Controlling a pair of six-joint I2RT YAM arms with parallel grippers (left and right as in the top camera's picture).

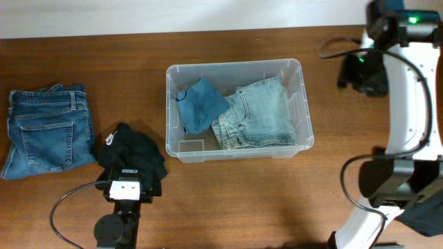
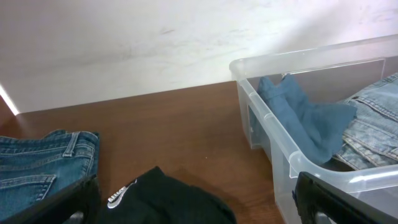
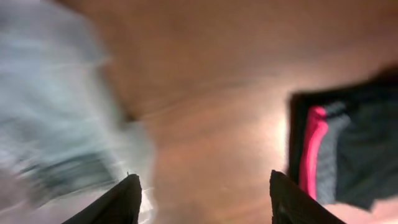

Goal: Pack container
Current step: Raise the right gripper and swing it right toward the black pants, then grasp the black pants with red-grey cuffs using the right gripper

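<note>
The clear container (image 1: pixel 234 66) stands mid-table and holds folded light-blue jeans (image 1: pixel 261 114) and a crumpled blue cloth (image 1: pixel 199 104). My left gripper (image 1: pixel 129 181) is open, well above a black garment (image 1: pixel 135 152) left of the container. In the left wrist view the black garment (image 2: pixel 168 199) lies between the open fingers (image 2: pixel 196 208), with the container (image 2: pixel 267 106) to the right. My right gripper (image 1: pixel 363 72) is right of the container. Its wrist view is blurred and shows the fingers (image 3: pixel 202 199) open and empty above bare table, with the container (image 3: pixel 56 124) at the left.
Folded dark-blue jeans (image 1: pixel 48 128) lie at the far left and also show in the left wrist view (image 2: pixel 37 168). A black, pink and grey garment (image 3: pixel 339 146) lies to the right of my right gripper. A dark garment (image 1: pixel 426 214) lies by the right arm's base.
</note>
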